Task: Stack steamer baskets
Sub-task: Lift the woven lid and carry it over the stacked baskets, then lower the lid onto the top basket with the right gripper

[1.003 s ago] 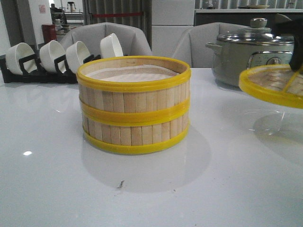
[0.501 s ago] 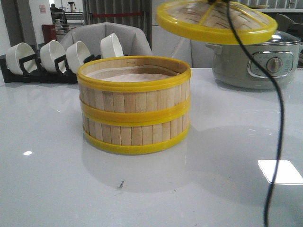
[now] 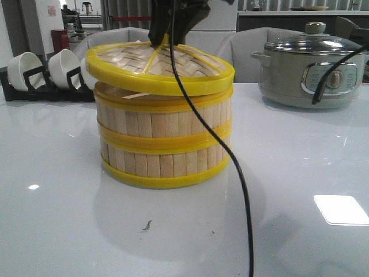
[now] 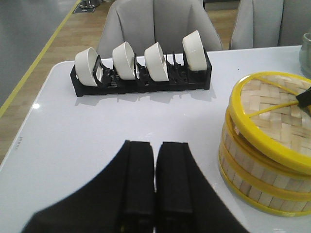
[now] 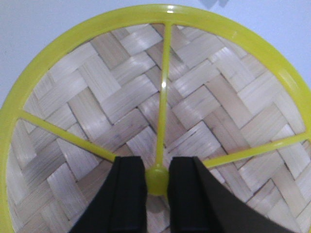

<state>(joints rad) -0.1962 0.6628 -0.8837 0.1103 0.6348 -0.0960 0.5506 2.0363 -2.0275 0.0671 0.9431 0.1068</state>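
Note:
Two steamer baskets stand stacked mid-table, the upper basket (image 3: 164, 120) on the lower basket (image 3: 164, 163); they also show in the left wrist view as one stack (image 4: 250, 182). A woven lid (image 3: 161, 69) with a yellow rim hangs tilted over the stack, its right edge down at the upper rim and its left side a little raised. My right gripper (image 5: 157, 174) is shut on the lid's yellow knob (image 5: 157, 182) and comes down from above (image 3: 167, 36). My left gripper (image 4: 155, 145) is shut and empty, over bare table to the left of the stack.
A black rack of white bowls (image 3: 46, 72) stands at the back left. An electric pot (image 3: 311, 69) with a glass lid sits at the back right. A black cable (image 3: 242, 190) hangs down in front of the stack. Grey chairs stand behind the table.
The right gripper carried the lid from the far right, up and leftward, then down onto the stacked baskets. The stack has not moved.

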